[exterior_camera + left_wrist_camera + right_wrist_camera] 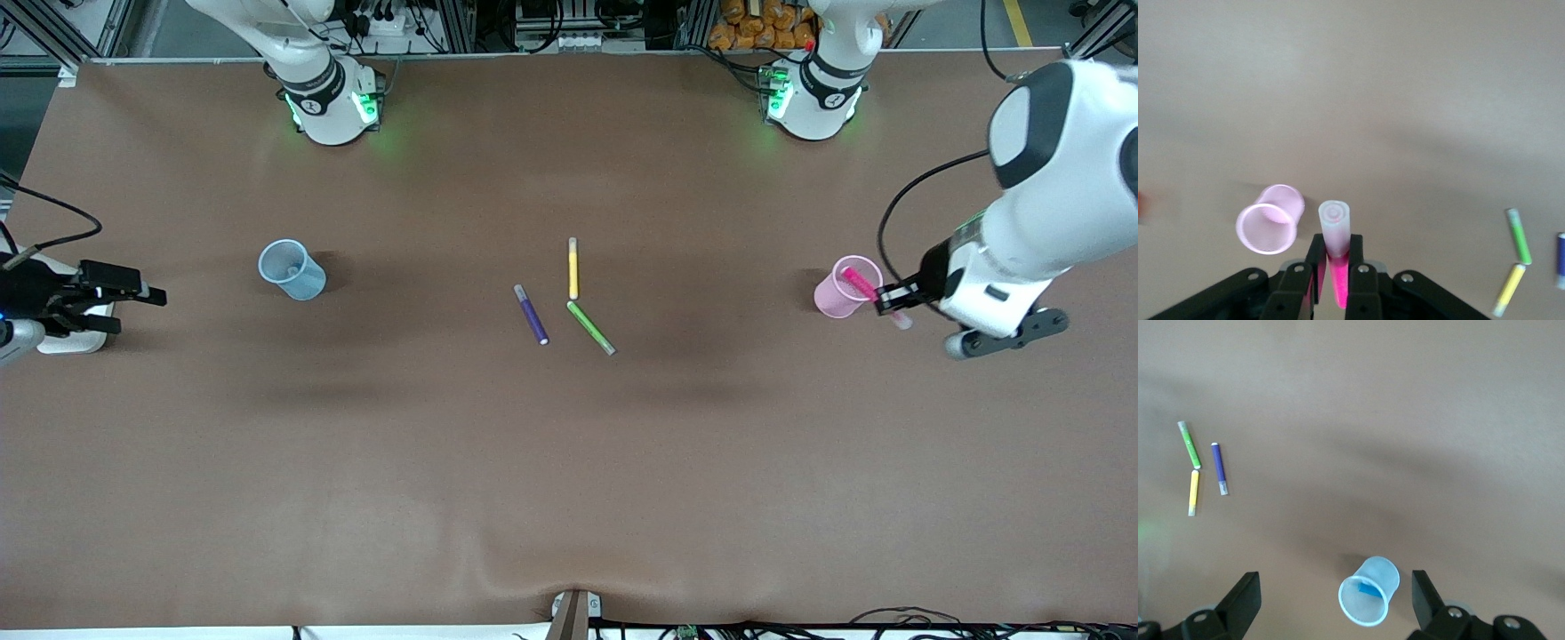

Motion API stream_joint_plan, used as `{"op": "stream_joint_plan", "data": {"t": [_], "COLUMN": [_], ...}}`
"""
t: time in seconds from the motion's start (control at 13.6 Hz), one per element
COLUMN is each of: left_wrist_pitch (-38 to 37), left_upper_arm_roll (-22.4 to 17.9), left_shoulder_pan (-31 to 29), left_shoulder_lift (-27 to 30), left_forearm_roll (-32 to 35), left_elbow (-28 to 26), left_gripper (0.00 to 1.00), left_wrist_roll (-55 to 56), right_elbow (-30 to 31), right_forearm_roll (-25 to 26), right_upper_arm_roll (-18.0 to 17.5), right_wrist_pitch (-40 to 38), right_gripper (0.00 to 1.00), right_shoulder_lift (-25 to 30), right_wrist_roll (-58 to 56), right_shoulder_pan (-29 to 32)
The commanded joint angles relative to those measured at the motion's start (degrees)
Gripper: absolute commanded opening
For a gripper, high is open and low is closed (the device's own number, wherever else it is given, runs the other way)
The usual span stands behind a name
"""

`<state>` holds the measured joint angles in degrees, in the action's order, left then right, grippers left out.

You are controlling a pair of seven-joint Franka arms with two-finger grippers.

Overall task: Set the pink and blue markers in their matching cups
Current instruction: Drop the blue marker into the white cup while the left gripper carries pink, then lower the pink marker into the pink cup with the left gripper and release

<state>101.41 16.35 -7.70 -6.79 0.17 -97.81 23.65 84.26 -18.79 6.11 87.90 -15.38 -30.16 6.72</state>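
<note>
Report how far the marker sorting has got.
Done, it seems: something blue lies inside the light blue cup, probably the blue marker, and the right gripper waits open toward the right arm's end of the table. In hand: the left gripper is shut on the pink marker, held beside the pink cup, not in it. Left: lowering and releasing it into that cup.

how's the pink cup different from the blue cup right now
The pink cup stands toward the left arm's end of the table, the blue cup toward the right arm's. The left tool holds the pink marker beside the pink cup; the blue cup already holds something blue. Both are upright, translucent tumblers.
</note>
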Motion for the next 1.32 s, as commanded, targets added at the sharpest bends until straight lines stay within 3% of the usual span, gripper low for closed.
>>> {"op": "stream_joint_plan", "data": {"t": [0.0, 0.29, 0.44, 0.59, 0.81, 0.96, 1.1, 1.25], "left_wrist_pitch": [1.42, 7.29, 11.16, 15.73, 23.63, 30.66, 34.80, 35.79], "left_upper_arm_roll": [0.43, 0.61, 0.96, 1.49, 1.40, 1.57, 1.66, 1.58], "left_shoulder_pan": [-3.02, -2.94, -2.85, -2.85, -3.03, -3.03, -3.03, -3.11], "left_shoulder_lift": [9.40, 15.65, 18.81, 20.93, 21.55, 23.65, 25.24, 26.12], "left_forearm_roll": [0.71, 0.71, 0.71, 0.71, 0.80, 0.80, 0.80, 0.80], "left_elbow": [-9.30, -17.31, -22.04, -27.05, -32.68, -38.74, -42.80, -43.78], "left_gripper": [0.00, 0.00, 0.00, 0.00, 0.00, 0.00, 0.00, 0.00], "left_wrist_roll": [-3.60, -3.70, -3.79, -3.79, -3.88, -3.87, -3.87, -3.79], "right_elbow": [-6.54, -13.59, -13.59, -14.20, -15.09, -14.21, -10.99, 0.92], "right_forearm_roll": [6.98, 19.29, 16.52, 9.33, 9.55, 11.48, 15.50, 18.34], "right_upper_arm_roll": [-0.04, 0.13, 0.39, 0.40, 0.57, -0.04, -0.13, -0.13], "right_wrist_pitch": [-2.55, -7.38, -8.09, -8.70, -9.58, -12.48, -11.88, -4.89], "right_gripper": [1.00, 1.00, 1.00, 1.00, 1.00, 1.00, 1.00, 1.00], "right_shoulder_lift": [-0.97, -1.06, -0.27, -0.61, 0.87, 2.90, 6.39, 14.89], "right_wrist_roll": [3.79, 9.66, 11.53, 11.26, 12.57, 20.54, 22.15, 22.16], "right_shoulder_pan": [-1.53, -4.78, -2.86, 0.48, 0.67, 0.49, -2.56, -4.25]}}
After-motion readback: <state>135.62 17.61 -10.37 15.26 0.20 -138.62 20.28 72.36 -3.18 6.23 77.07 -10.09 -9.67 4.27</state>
